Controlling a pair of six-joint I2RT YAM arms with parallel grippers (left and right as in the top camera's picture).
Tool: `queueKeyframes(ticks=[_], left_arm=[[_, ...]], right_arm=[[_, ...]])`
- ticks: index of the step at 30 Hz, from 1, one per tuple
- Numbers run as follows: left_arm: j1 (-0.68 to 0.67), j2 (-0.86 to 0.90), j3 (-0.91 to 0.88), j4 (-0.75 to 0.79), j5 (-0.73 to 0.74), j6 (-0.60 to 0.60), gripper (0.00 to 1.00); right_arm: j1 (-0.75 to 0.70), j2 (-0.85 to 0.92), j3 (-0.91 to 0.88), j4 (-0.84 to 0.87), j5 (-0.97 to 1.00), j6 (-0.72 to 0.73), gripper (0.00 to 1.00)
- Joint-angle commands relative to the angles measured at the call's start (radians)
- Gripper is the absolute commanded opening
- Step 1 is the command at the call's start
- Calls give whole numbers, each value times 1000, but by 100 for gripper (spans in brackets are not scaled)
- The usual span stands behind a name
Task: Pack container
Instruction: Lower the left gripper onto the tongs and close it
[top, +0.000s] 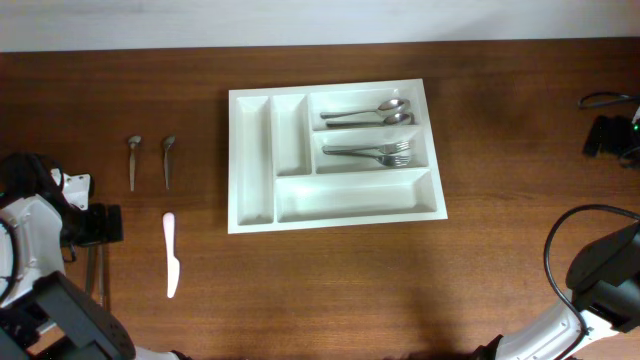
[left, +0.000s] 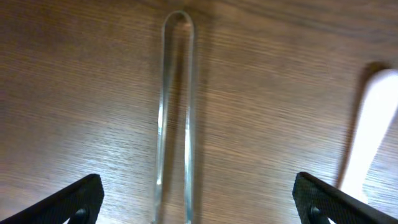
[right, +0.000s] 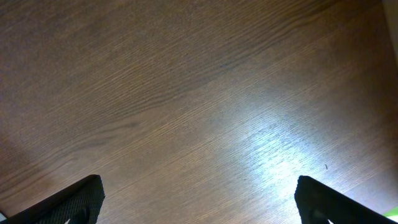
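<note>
The left gripper (left: 198, 199) is hovering, jaws apart, over metal tongs (left: 176, 93) (knife (left: 372, 130) beside it); right gripper (right: 199, 200) is gaping above table (right: 186, 93).

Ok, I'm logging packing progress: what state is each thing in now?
cutlery tray: partly packed, three compartments empty
large spoons: lying in the tray's top long compartment
forks: lying in its middle long compartment
small spoons: loose on the table
white knife: loose on the table
metal tongs: flat on the table, ungrasped
left gripper: open above the tongs
right gripper: open, empty

Spoons (top: 368, 112), forks (top: 380, 153) inside container (top: 350, 196); knife (top: 171, 256) left of it.
</note>
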Motion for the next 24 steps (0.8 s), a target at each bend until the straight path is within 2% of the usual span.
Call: queueKeyframes(ticks=[1,6,11,24], left_arm=[[5,37,16,10,-56,71,99],[5,68,14,6,-37,159,99],[6,74,14,8,27,167,99],[62,142,14,5,34,162,99]], right_arm=[[3,-3,-3,3,2,-3,99],[3,-3,-3,3,2,-3,99],[3,-3,-3,3,2,-3,99],[3,-3,-3,3,2,-3,99]])
